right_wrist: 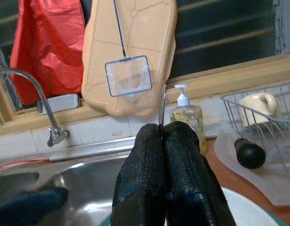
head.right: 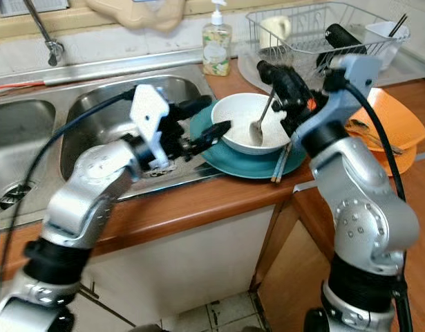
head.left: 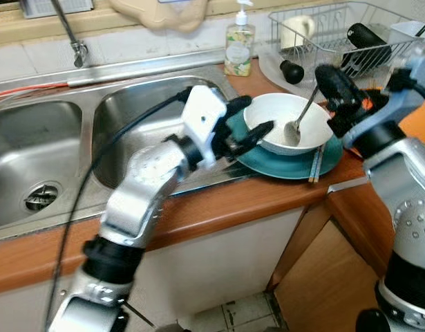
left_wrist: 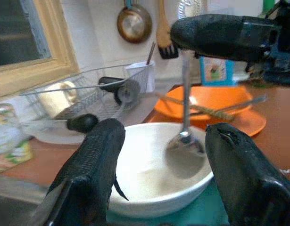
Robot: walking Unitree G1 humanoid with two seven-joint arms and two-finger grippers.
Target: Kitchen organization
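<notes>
Beside the sink (head.left: pixel 74 149), right gripper (head.right: pixel 287 84) pinches a metal spoon (head.left: pixel 300 120) in the white bowl (head.left: pixel 287 123); left gripper (head.left: pixel 248 121) spread wide.

Brown wooden desk (head.left: pixel 219 207) carries: round teal plate (head.left: pixel 295 166), stacked orange plates (head.right: pixel 388 131), soap bottle (head.left: pixel 239 47), wire dish rack (head.right: pixel 316 34), inset steel double sink (head.left: pixel 53 145).
</notes>
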